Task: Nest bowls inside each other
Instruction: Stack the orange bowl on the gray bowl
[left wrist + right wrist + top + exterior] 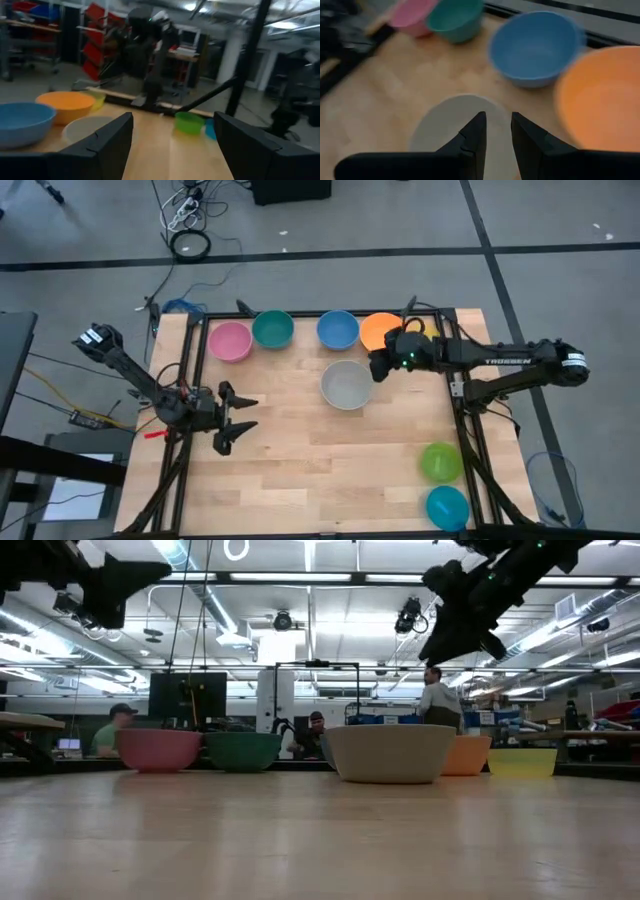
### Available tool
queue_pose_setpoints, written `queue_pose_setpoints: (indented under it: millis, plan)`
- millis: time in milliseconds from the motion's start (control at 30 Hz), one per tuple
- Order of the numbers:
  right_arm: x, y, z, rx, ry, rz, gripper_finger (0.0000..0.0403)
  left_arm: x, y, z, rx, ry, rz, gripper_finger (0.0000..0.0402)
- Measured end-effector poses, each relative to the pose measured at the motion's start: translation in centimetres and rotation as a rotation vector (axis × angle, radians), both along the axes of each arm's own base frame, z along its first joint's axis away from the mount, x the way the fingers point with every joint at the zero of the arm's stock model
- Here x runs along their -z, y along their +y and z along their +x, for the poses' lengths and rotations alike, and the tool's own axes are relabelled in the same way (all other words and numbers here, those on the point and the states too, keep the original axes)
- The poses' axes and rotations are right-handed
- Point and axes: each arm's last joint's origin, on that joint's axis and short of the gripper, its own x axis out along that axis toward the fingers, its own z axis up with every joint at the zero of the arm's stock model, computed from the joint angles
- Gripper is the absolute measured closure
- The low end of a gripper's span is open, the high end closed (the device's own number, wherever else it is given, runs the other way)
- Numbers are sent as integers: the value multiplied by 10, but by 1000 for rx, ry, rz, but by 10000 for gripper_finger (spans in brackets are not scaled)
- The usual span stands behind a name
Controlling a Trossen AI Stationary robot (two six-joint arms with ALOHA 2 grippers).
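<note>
Along the far edge stand a pink bowl [230, 340], a teal bowl [272, 330], a blue bowl [338, 330] and an orange bowl [376, 328], each on its base. A yellow bowl [522, 761] sits just beyond the orange one, mostly hidden under my right arm in the high view. A grey-white bowl [347, 384] stands alone nearer the middle. My right gripper [497, 135] hovers above its far right rim, slanting down, fingers a narrow gap apart with nothing between them. My left gripper [175, 145] is wide open over the table's left side [236, 423], holding nothing.
A lime green bowl [440, 462] and a cyan bowl [447, 507] stand at the near right corner. Bare wood [330, 470] lies across the middle and near left. Black frame rails [196, 350] run along the table's sides. People [437, 698] are in the room beyond.
</note>
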Motion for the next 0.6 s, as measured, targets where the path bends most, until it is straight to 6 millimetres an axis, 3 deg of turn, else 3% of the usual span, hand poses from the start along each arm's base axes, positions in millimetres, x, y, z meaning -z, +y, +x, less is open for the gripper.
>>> queue_pose_setpoints:
  millis: [233,467,600]
  plan:
    - [9,-21,1,68,87,24,322,6,7,13,-21,128,-32,117]
    - [29,-38,10,95,174,50,323,-5,13,26,4,222,-8,117]
    - [28,-46,12,81,213,38,323,-7,16,29,12,255,-2,117]
